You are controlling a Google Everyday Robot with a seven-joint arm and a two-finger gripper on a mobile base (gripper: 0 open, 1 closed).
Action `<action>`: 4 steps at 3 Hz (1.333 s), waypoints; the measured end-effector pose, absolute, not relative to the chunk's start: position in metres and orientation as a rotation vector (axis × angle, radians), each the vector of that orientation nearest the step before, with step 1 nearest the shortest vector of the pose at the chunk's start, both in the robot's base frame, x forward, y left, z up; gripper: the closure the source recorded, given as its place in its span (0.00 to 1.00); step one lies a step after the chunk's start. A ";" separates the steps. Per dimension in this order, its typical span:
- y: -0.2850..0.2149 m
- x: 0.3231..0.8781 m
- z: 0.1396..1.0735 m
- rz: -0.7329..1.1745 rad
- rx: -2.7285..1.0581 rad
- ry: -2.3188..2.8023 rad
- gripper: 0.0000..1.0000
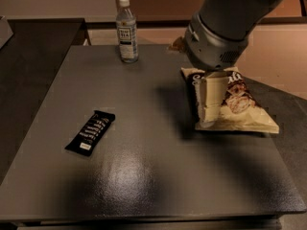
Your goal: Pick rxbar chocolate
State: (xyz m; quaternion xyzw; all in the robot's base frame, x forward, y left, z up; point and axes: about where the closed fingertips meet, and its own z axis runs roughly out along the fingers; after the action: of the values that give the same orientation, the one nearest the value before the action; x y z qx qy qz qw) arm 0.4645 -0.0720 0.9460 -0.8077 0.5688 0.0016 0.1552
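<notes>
**Rxbar chocolate lying on the table, not yet grasped**

The rxbar chocolate (90,132) lies flat on the left front part of the dark grey table (144,186). It sits slantwise with its white-label end toward the camera, and nothing touches it. Farther back, near the far edge, a water bottle (127,30) stands upright. On the right, the gripper (208,121) hangs downward from the grey arm (225,28) above the left part of a brown-and-cream chip bag (249,116), well apart from the bar. Whether it is open or closed cannot be told, but the bar is plainly not in it.

By this evidence the task is at its start. The reach leftward across the table, the descent, the grasp and the lift all remain. The tabletop is flat with a dull sheen. A darker counter adjoins it at left, with tan walls and floor beyond.
</notes>
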 end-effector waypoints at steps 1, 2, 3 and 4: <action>-0.037 0.472 0.927 0.033 -2.429 1.506 0.00; 0.009 0.485 0.900 0.078 -2.573 1.353 0.00; 0.030 0.492 0.887 0.101 -2.633 1.285 0.00; 0.065 0.495 0.870 0.145 -2.722 1.179 0.00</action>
State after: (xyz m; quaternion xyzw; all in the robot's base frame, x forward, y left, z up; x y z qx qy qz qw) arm 0.4953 0.0650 0.8699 -0.9132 0.3955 0.0487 0.0855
